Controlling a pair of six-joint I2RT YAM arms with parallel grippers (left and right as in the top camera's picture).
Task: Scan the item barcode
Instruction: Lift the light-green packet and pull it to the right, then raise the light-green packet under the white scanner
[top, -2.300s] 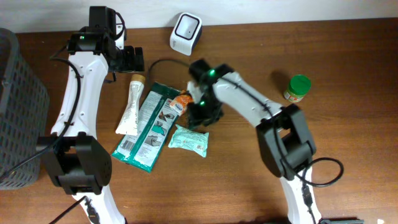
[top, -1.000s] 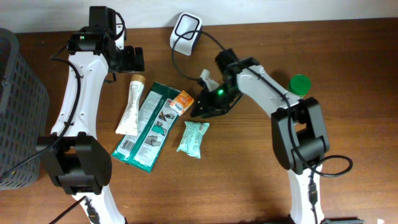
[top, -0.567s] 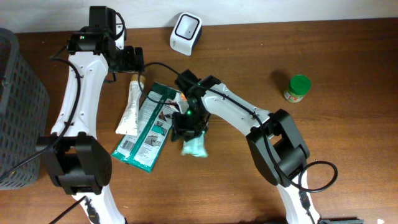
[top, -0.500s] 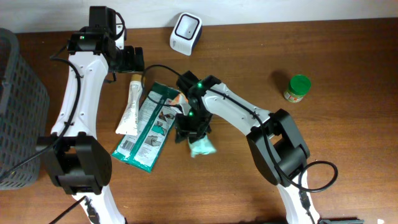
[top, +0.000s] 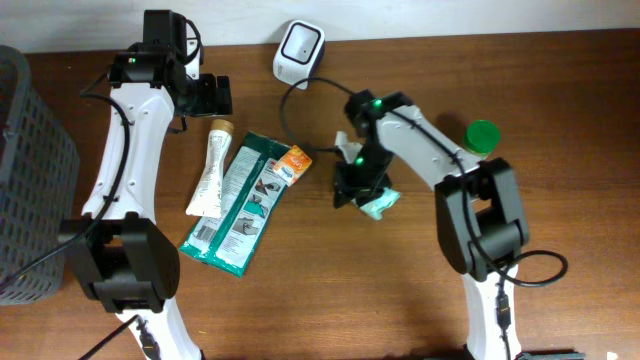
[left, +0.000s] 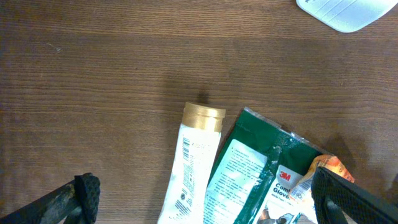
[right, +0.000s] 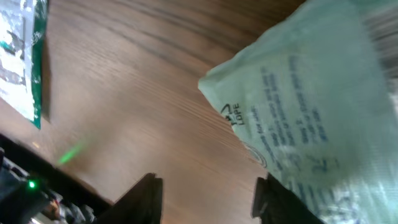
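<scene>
One packet in play: right gripper (top: 357, 187) part open at the pale green soft plastic packet (top: 378, 203), not holding it, by the look of it. Most of the packet lies past the fingertips, on the side away from the white box-shaped barcode scanner (top: 300, 44). From the right wrist, shows as a tilted, crinkled face of small print just ahead of the fingers (right: 148, 194); no barcode to be made out there. Looks to lie on the brown wooden table (top: 560, 250), though hard to confirm.

Left gripper (top: 212, 95) spread wide, holding nothing, with the white tube with a gold cap (left: 198, 155) just ahead of its fingertips.

Step in hand, most likely: shifting the packet across the table. Needed next: closing the fingers on the packet, then a swing toward the scanner, well apart from the gripper on its wrist side. Then a turn of the wrist to bring the coded face square to the scanner's window, with no loosening on the limp film.
</scene>
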